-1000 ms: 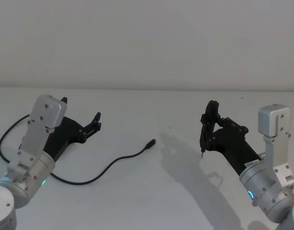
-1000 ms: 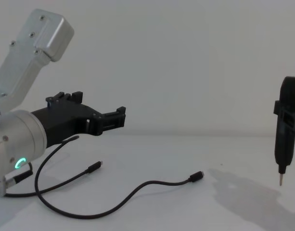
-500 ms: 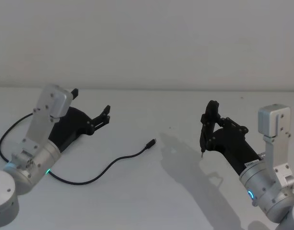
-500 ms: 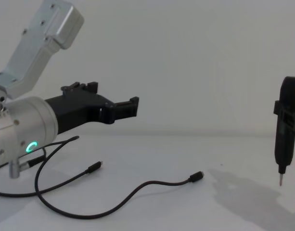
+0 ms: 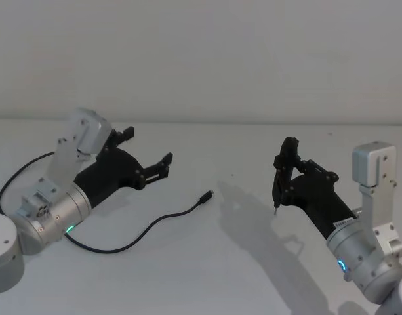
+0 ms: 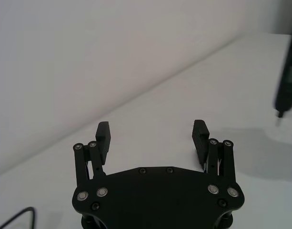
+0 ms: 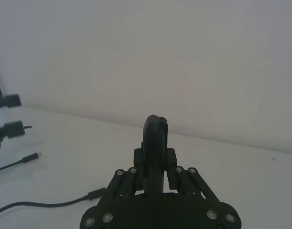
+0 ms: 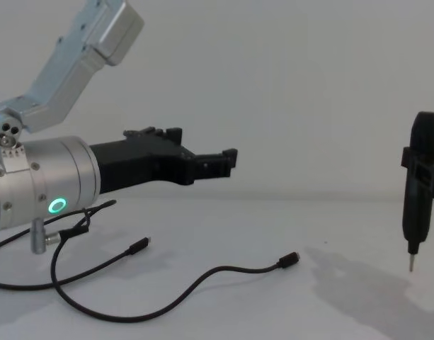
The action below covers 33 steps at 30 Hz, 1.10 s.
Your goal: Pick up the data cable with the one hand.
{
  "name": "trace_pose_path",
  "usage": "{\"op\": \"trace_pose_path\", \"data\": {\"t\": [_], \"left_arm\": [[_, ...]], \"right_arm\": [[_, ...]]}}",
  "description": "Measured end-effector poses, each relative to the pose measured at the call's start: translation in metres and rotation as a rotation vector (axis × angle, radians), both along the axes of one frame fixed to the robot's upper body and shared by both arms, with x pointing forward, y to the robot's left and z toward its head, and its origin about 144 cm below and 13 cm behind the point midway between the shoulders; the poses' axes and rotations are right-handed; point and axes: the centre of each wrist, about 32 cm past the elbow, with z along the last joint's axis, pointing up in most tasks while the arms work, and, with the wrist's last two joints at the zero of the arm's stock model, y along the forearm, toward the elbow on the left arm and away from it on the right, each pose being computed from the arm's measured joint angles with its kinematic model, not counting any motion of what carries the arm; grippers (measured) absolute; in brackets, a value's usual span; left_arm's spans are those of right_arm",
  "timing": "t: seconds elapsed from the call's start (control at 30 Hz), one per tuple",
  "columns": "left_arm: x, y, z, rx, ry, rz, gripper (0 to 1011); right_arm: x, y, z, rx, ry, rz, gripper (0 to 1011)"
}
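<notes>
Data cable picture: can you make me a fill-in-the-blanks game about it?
The data cable lies on the white ____.
The left tool has its fingers ____.
The right tool is ____ on a black pen.
Missing words: table, open, shut.

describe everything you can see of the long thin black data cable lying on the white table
The data cable is a thin, flexible black cord, rubbery-looking, lying slack in loose curves on the white table. One small metal-tipped plug points toward the table's middle. The other plug lies nearer the left arm, and a loop runs round behind that arm. The open left gripper hovers above without touching it. The right gripper, shut on a black pen-like tool, stands well apart.
</notes>
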Motion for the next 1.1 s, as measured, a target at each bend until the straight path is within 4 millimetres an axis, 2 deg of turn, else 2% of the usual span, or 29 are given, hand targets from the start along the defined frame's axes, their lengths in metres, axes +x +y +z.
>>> {"op": "trace_pose_path", "data": {"t": [0.53,1.1], "left_arm": [[-0.001,0.011,-0.002,0.033,0.191,-0.181,1001],[-0.005,0.013,-0.001,0.088,0.264,-0.232,1001]], "right_arm": [[0.022,0.012,0.008,0.013,-0.072,0.058,274],[0.044,0.019,0.014,0.006,-0.096,0.12,275]]}}
